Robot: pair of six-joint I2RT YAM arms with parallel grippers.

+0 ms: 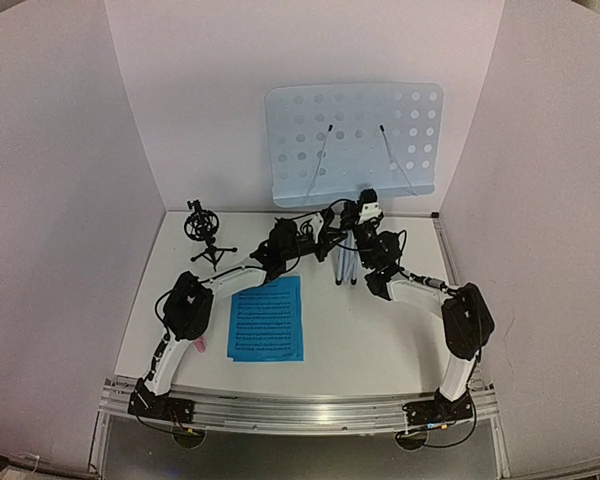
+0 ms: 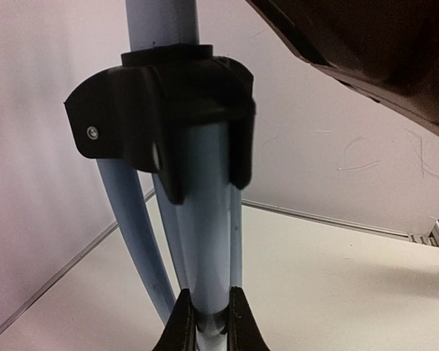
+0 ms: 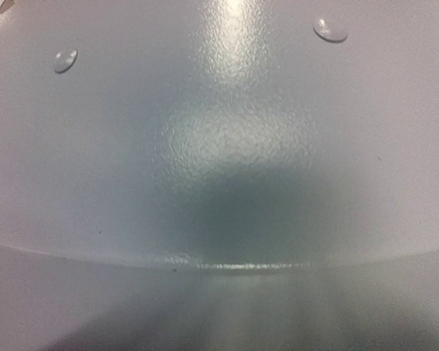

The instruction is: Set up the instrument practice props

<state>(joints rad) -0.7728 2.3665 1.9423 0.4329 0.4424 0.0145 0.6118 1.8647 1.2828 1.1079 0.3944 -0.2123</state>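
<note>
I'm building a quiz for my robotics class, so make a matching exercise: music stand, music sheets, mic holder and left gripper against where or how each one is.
1 music stand
2 music sheets
3 mic holder
4 left gripper

A flat, front of the table
B jaws around the stand's pole
C upright, back left
D tallest, perforated

Pairs: 1-D, 2-A, 3-C, 4-B

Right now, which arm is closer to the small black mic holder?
Left. The left gripper clasps the music stand by its pole, right of the mic holder; the right gripper is farther right, past that pole.
</note>
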